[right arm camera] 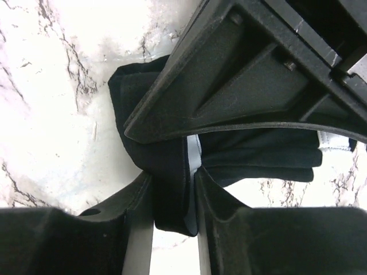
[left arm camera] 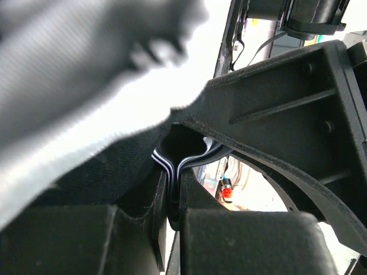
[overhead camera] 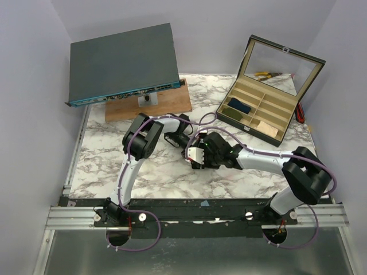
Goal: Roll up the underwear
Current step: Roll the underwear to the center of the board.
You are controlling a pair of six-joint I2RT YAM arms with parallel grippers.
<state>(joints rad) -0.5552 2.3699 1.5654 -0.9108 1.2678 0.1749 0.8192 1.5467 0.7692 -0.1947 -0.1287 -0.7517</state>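
Black underwear point(right arm camera: 129, 100), right wrist view: bunched on the marble table point(right arm camera: 51, 132); right pincer point(right arm camera: 172, 189) pinched onto a fold with white trim
Waistband point(left arm camera: 172, 166), left wrist view: left pincer point(left arm camera: 174, 195) clamped tight on its striped edge
Handling: light, limp, likely to slip or unroll; best held at the trimmed edge
Room, top view: both pincers meet over the middle of the table; bare marble all round, wooden board point(overhead camera: 172, 103) and box point(overhead camera: 246, 127) well apart at the far edge
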